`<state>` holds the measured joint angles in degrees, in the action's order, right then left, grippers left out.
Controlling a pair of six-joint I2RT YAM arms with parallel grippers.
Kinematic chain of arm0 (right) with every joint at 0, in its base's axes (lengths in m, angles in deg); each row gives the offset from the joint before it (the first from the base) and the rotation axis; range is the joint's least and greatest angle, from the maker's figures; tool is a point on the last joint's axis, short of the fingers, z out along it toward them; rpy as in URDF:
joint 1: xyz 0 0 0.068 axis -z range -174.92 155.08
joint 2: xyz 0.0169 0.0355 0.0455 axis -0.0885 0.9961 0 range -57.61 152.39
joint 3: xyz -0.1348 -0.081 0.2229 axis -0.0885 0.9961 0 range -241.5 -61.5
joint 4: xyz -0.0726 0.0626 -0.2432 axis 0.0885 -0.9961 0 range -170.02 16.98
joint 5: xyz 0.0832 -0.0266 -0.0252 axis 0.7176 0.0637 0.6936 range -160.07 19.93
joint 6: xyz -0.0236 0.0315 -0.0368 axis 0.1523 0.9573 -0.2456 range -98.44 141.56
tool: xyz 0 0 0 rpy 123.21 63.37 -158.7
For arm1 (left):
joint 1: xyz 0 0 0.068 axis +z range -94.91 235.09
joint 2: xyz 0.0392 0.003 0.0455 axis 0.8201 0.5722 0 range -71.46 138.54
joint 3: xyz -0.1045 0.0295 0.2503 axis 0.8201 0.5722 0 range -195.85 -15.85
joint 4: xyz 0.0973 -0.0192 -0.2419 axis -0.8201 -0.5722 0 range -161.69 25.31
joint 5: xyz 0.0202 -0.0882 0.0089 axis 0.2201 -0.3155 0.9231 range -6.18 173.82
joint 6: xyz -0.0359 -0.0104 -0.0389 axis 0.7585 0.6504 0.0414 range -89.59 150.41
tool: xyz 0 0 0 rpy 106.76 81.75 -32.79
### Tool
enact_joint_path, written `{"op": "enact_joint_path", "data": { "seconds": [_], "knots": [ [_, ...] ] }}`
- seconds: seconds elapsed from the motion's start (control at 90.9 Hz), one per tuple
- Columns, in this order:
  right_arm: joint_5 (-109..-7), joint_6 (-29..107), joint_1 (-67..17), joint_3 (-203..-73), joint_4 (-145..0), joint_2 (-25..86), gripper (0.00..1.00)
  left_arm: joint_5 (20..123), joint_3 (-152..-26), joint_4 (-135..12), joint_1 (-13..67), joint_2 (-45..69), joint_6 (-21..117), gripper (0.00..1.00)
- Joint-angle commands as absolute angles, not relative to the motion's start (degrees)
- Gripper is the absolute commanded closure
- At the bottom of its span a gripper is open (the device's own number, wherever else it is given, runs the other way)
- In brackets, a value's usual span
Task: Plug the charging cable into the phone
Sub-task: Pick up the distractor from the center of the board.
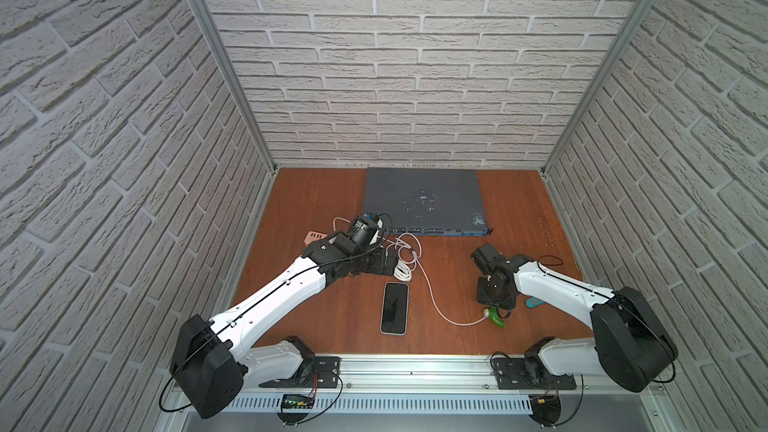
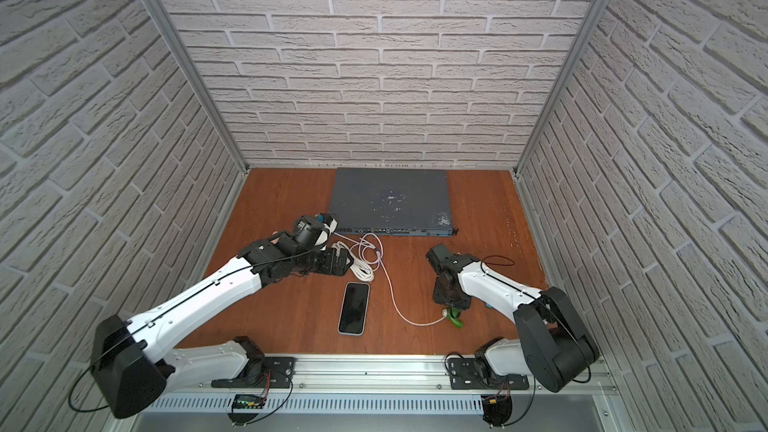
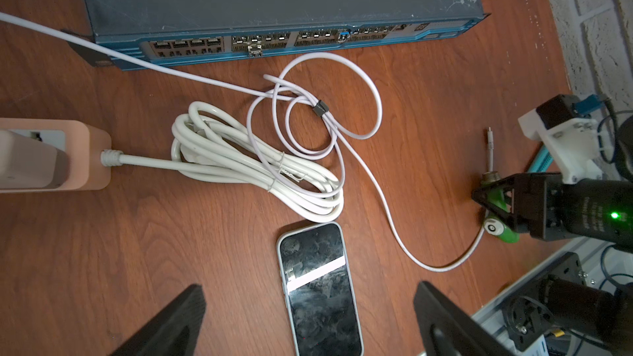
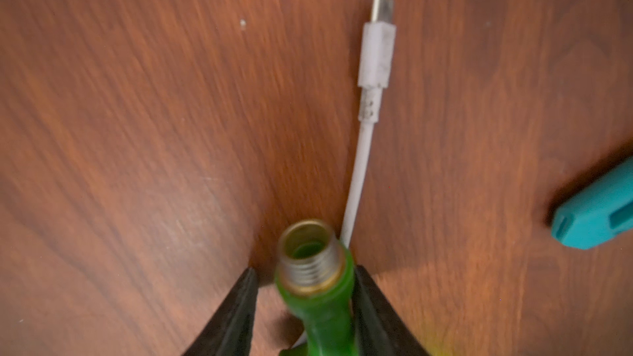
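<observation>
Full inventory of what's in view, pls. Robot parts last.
charging cable: 1, white, thin, plug unplugged on table
phone: 1, black screen, front centre
network switch: 1, grey-blue, back of table
coiled cord: 1, white, thicker, between switch and phone
power strip: 1, pink, at cord's end
elbow fitting: 1, green, brass thread, between right jaws
teal object: 1, beside right arm, unidentifiable
table: 1, brown wood
left gripper: 1, black, open, over phone
right gripper: 1, black, open around fitting

phone (image 1: 394, 307): table (image 1: 324, 317) bare both long sides | far end: coiled cord (image 1: 402, 273) near | charging cable (image 4: 362, 155) tip: green fitting (image 4: 318, 299) just beside
</observation>
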<state>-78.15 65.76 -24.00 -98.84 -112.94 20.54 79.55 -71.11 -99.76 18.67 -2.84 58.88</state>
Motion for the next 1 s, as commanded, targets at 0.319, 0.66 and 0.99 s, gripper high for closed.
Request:
{"op": "enact_joint_path", "data": {
  "seconds": [0.319, 0.66, 0.99],
  "knots": [
    [-80.96, 62.8, -23.31, -100.15, -113.48, 21.19, 0.97, 80.62, -70.91, -100.98, 18.44, -2.81, 59.62, 0.02],
    [-83.17, 59.4, -23.57, -113.36, -123.19, 16.05, 0.97, 82.13, -70.65, -99.58, 19.4, -3.41, 61.75, 0.02],
    [-77.49, 52.46, -1.56, -123.54, -117.18, 26.35, 0.97, 81.69, -69.76, -96.82, 21.95, -3.49, 64.34, 0.02]
  ]
}}
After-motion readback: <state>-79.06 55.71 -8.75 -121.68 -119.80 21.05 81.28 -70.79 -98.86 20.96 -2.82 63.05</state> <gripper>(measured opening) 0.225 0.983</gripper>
